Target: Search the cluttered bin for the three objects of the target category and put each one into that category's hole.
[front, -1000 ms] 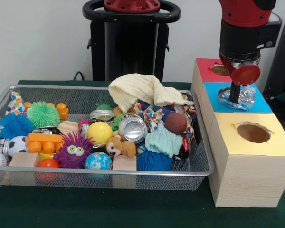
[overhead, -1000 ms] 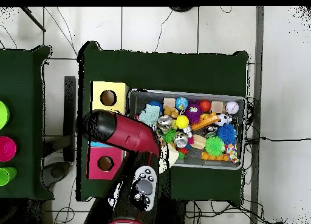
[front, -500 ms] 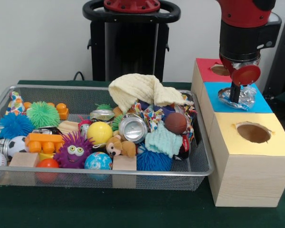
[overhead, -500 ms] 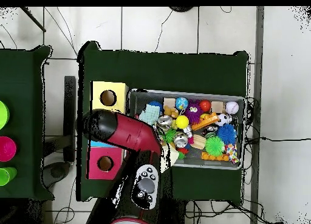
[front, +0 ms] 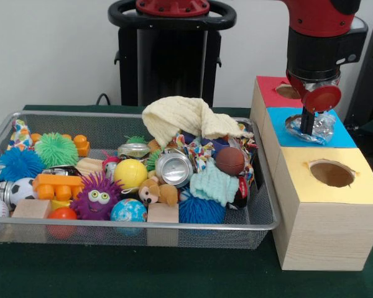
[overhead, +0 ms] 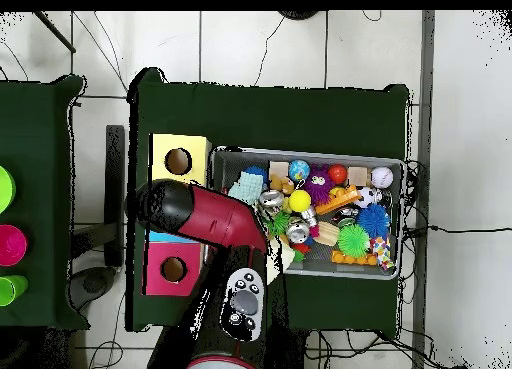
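Green-clothed bench (front: 112,273), mesh bin (front: 261,217) crammed with toys. Claw (front: 307,129) sits over blue box (front: 342,133), crumpled clear plastic bottle (front: 320,127) at its tips, resting on blue lid over hole. Almost nothing changed over last second: arm steady, bottle not yet dropped through. Claw looks clamped on bottle, though tips partly hidden. Crushed can (front: 174,167) waits in bin, likely next pick. Yellow box (front: 329,211), red box (front: 270,90) untouched.

A crumpled clear plastic piece (front: 311,126) is sitting right on the blue box (front: 342,133) top over its hole, red box (front: 270,90) at its 11 o'clock, yellow box (front: 326,180) with an open round hole at 6.
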Robot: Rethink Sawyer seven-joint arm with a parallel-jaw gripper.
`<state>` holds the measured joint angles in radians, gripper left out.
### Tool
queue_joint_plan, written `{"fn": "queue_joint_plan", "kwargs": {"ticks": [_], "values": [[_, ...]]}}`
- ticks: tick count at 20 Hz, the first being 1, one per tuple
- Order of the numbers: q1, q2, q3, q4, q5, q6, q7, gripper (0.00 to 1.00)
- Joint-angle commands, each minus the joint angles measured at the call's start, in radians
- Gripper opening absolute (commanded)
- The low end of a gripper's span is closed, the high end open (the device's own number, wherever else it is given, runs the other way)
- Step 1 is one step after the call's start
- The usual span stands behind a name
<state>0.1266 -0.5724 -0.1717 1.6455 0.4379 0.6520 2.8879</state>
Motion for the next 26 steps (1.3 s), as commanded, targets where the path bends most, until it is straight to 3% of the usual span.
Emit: {"fn": "queue_joint_plan", "kwargs": {"ticks": [1,13,26], "values": [[-0.139,0.653,0.228,0.047,-0.206,-0.950,0.149,0.00],[-0.151,0.675,0.232,0.018,-0.243,-0.949,0.187,0.00],[-0.086,0.679,0.176,-0.005,-0.188,-0.911,0.236,0.00]]}}
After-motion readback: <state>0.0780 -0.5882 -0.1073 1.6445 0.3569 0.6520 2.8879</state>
